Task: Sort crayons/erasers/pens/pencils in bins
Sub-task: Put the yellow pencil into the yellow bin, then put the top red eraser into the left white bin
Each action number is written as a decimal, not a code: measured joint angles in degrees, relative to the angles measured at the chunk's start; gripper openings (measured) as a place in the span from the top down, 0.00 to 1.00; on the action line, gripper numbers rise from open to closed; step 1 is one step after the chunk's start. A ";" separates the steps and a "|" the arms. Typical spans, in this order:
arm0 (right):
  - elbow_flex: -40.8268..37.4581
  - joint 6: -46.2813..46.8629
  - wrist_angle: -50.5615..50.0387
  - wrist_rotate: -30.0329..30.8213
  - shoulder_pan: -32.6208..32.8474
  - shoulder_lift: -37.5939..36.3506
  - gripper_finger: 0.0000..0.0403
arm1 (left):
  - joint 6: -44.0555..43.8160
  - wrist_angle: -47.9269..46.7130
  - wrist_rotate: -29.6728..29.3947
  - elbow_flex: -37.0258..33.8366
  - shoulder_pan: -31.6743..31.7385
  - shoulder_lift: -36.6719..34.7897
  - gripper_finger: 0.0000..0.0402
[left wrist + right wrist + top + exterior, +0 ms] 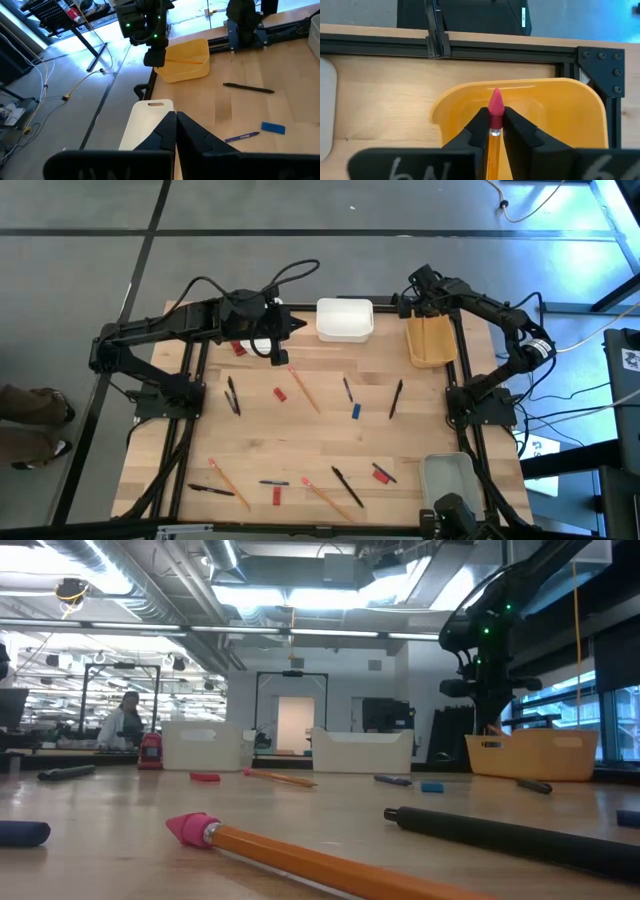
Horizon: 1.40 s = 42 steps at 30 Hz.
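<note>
The right gripper (495, 131) hangs over the yellow-orange bin (570, 115) at the far right corner of the table (330, 445), its two fingers pinching a pencil (494, 142) just below its pink-red eraser tip, which pokes out beyond the fingertips above the bin's hollow. In the low view the right arm comes down behind the same bin (533, 754).

The left gripper (176, 131) sits at the far left of the table, fingers pressed together with nothing visible between them; the narrow white bin (147, 125) lies directly beneath and ahead of it, and to the right of that stands the wider white bin (345, 319).

Nearer than both grippers, loose items lie scattered: other pencils (303, 389), black pens (396, 398), a blue eraser (355, 411) and small red pieces (281, 393) that are probably crayons or erasers, too small to tell. The translucent grey bin (449, 479) rests at the near right corner, well apart from the right gripper.
</note>
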 joint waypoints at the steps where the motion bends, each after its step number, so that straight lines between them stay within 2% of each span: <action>1: 0.00 0.00 0.03 -0.02 -0.07 0.00 0.86 | 0.00 0.00 0.00 0.00 0.00 0.00 1.00; 14: 0.01 -0.40 0.09 -0.05 -0.08 0.00 0.65 | 0.00 0.00 0.00 0.00 0.00 0.00 1.00; 20: 4.21 -0.53 -4.46 -0.08 -0.08 -0.84 0.63 | 0.01 0.00 0.00 0.00 0.01 0.00 1.00; 25: 9.90 -4.96 -7.43 0.11 1.25 -5.08 0.63 | 0.02 -0.02 0.00 0.00 0.02 0.00 1.00; 31: 13.84 -9.01 -8.28 -0.20 8.58 -14.45 0.63 | -0.15 -0.02 0.12 0.00 0.00 0.00 1.00; 36: 14.96 -12.55 -8.30 -9.03 17.36 -20.31 0.63 | -0.50 0.00 0.39 0.00 -0.36 0.00 1.00; 40: 14.97 -12.28 -8.50 -10.12 24.96 -22.74 0.63 | -0.55 0.00 0.42 0.00 -0.55 0.00 1.00; 42: 14.97 -14.95 -8.74 -11.92 28.50 -23.10 0.63 | -0.56 0.04 0.39 0.00 -0.84 0.00 1.00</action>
